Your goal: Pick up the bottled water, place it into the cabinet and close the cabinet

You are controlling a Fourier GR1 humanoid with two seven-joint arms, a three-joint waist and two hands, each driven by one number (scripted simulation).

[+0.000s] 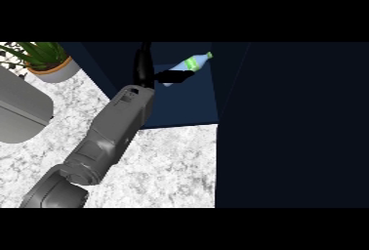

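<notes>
A rounded grey basin-like object [22, 114] lies at the counter's left edge, with a potted plant [49, 62] in a grey pot behind it at the back left corner. The white speckled counter [166, 166] carries a dark blue cabinet [184, 110] that stands open at its back. The grey left forearm [108, 136] slants up from the lower left into that opening. Its black left hand [173, 76] is curled round the bottled water [193, 62], which is tilted inside the cabinet, cap toward the upper right. A broad dark panel [288, 122] fills the right side.
</notes>
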